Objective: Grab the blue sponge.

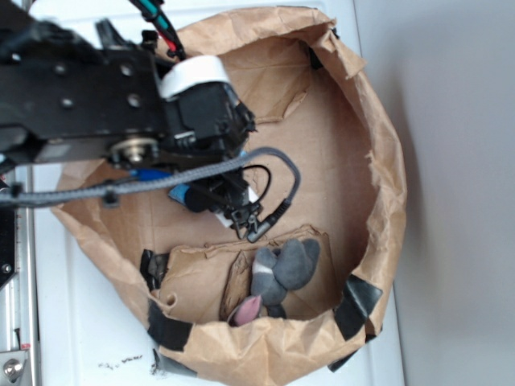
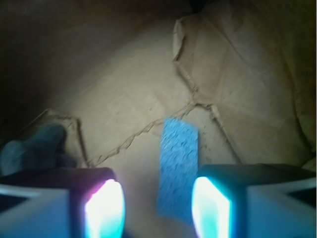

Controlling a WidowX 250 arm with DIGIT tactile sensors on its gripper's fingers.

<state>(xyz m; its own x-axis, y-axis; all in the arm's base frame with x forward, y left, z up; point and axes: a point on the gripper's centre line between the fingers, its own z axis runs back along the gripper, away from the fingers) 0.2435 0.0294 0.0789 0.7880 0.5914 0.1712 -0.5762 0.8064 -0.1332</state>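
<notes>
Jaws spread, nothing pinched; gripper point(image 2: 157, 206) hangs low over the sponge point(image 2: 178, 166). One blue sponge lies flat on the paper floor between the jaws, nearer the right one, long side running along the gap, so closing should catch its narrow width. Paper bag point(image 1: 386, 201) walls it all in. Three or four grey lumps point(image 1: 283, 267) plus one pink lump point(image 1: 248, 310) sit close together.

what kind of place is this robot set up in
Probably a lab test rig, not a home: the arm's end effector reaches into a taped brown paper bin on a white surface. A blue sponge lies on the paper floor, with grey and pink lumps nearby.
</notes>
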